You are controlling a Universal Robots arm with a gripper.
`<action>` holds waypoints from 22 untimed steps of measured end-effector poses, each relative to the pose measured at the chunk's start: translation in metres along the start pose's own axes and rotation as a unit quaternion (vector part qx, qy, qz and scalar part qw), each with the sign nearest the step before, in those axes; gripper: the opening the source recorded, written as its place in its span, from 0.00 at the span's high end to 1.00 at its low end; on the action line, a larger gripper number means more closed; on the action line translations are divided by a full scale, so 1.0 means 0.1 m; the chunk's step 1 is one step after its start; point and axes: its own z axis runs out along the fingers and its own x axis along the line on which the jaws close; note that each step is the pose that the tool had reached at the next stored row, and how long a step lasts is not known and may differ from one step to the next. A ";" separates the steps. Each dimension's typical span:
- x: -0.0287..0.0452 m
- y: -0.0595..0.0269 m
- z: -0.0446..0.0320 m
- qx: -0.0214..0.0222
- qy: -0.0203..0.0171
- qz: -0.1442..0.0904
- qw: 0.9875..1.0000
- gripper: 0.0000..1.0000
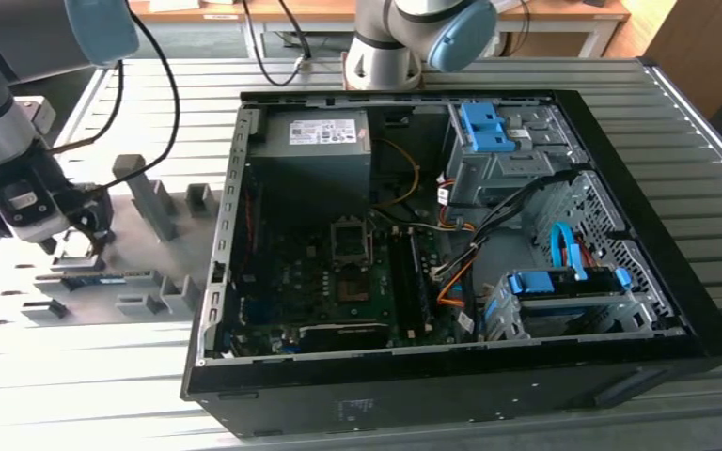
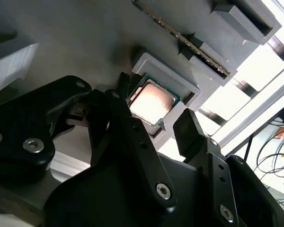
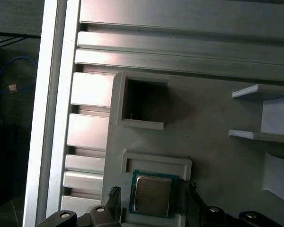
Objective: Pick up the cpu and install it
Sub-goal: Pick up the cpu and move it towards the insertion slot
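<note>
Exterior view: my gripper [image 1: 76,237] hangs low over the grey fixture plate [image 1: 135,258]. The open computer case [image 1: 462,399] sits off the plate toward the exterior view's right, and the socket [image 1: 351,235] lies on the board inside it. Second wrist view: the cpu [image 2: 150,100] lies flat, metal top up, in a shallow square pocket [image 2: 191,92] of the plate, directly under the tool. My fingers [image 2: 189,130] are apart, one outside each of two opposite edges of the chip. I see no contact, though I cannot judge the gap at either edge. A memory stick [image 2: 180,35] stands on edge in the plate's next holder. First wrist view: the chip sits square in the pocket, centred between the fingertips. It is near-square, so it has no long axis to align to. A deeper empty recess [image 3: 142,101] lies just beyond on the plate.
</note>
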 end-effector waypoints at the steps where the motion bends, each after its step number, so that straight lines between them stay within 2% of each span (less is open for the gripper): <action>1: 0.000 0.000 0.005 0.000 0.000 0.001 1.000 0.36; 5: -0.001 0.001 0.020 -0.001 0.000 0.011 1.000 0.36; 15: -0.004 0.000 0.088 -0.002 0.000 0.012 1.000 0.36; 16: -0.005 0.000 0.090 -0.003 0.000 0.012 1.000 0.36; 17: -0.005 0.000 0.090 -0.007 0.000 0.011 1.000 0.36; 19: -0.005 0.000 0.091 -0.016 -0.001 0.011 1.000 0.36; 22: -0.005 0.001 0.092 -0.017 -0.001 0.011 1.000 0.36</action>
